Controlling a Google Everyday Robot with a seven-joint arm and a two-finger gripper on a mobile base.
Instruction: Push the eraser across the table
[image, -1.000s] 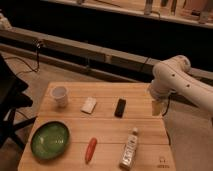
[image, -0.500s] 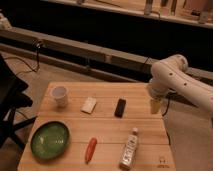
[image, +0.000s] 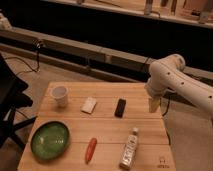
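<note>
The eraser (image: 120, 107) is a small flat black block lying near the middle of the far half of the light wooden table (image: 107, 127). My gripper (image: 154, 105) hangs from the white arm at the table's right edge, to the right of the eraser and apart from it. A gap of bare wood lies between them.
A flat white piece (image: 89, 105) lies left of the eraser. A white cup (image: 60, 95) stands at the far left. A green bowl (image: 49, 139) sits at the near left, an orange carrot (image: 90, 149) at the near middle, a clear bottle (image: 130, 149) lies near right.
The gripper has shifted slightly left away from the table's right edge. The eraser and other objects have not moved.
</note>
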